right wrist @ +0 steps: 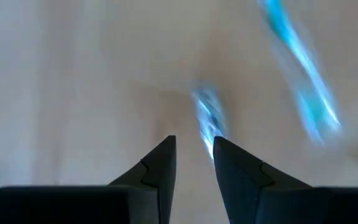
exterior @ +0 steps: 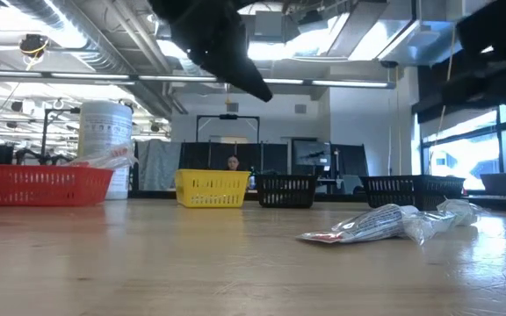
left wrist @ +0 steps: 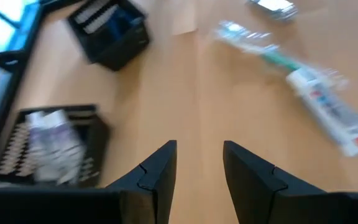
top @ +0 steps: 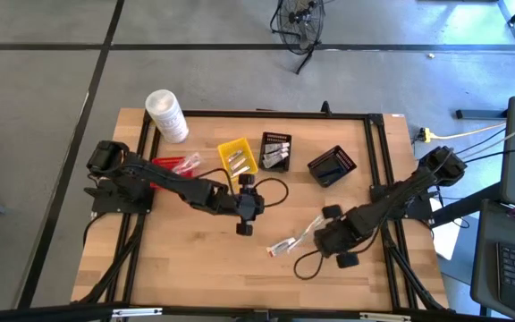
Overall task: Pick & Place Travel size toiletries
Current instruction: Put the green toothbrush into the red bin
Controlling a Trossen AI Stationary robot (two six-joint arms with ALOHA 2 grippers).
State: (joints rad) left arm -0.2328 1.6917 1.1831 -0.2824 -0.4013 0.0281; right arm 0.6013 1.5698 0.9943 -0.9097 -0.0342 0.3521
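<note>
A white tube with red print (top: pixel 280 246) and a clear-wrapped stick (top: pixel 307 230) lie flat on the wooden table right of centre. They also show in the low view (exterior: pixel 385 224) and the left wrist view (left wrist: pixel 328 112). My left gripper (top: pixel 245 207) hangs open and empty over the table's middle, its fingers (left wrist: pixel 160 168) apart above bare wood. My right gripper (top: pixel 327 237) is open just right of these items. In its blurred wrist view (right wrist: pixel 194 149) a blue-tinted wrapped stick (right wrist: pixel 209 118) lies on the table beyond the fingertips. More items fill the yellow basket (top: pixel 237 156) and a black basket (top: pixel 276 150).
A red basket (top: pixel 173 165) with clear wraps, a second black basket (top: pixel 332 165) and a big white tub (top: pixel 166 114) stand along the far side. A black cable (top: pixel 275 190) loops beside my left gripper. A black frame (top: pixel 375 143) runs along the table's edges.
</note>
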